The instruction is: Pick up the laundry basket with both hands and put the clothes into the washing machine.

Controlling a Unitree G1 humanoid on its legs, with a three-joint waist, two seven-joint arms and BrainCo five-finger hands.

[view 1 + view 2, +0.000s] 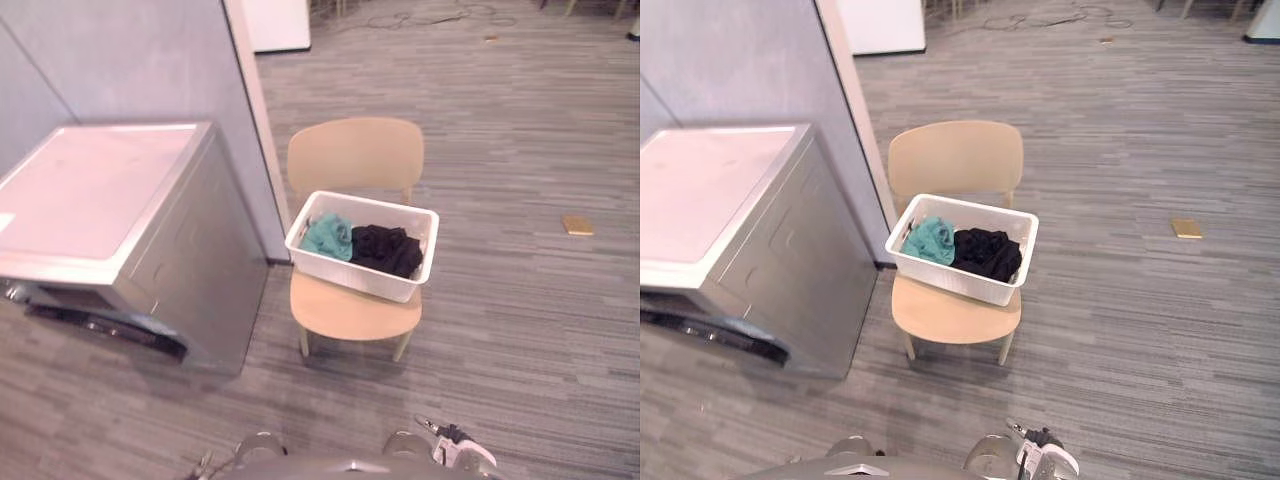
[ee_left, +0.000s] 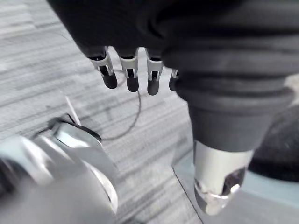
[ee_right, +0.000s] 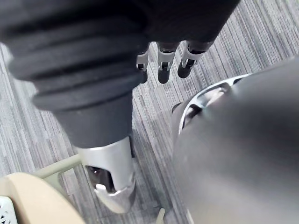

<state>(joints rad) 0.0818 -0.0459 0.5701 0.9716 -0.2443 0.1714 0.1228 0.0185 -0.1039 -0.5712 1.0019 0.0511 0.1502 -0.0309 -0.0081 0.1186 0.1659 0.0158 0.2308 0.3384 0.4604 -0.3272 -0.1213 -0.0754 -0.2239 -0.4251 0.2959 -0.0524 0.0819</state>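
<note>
A white laundry basket stands on the seat of a light wooden chair in the middle of the floor. A teal garment lies in its left half and a black one in its right half. The silver washing machine stands to the chair's left, its dark round door on the front at the lower left. My left hand hangs over the carpet with straight fingers, holding nothing. My right hand hangs the same way, fingers straight, near the chair's seat.
A grey partition wall rises behind the washing machine and ends just left of the chair. A small tan flat object lies on the carpet to the right. Cables trail on the floor far back.
</note>
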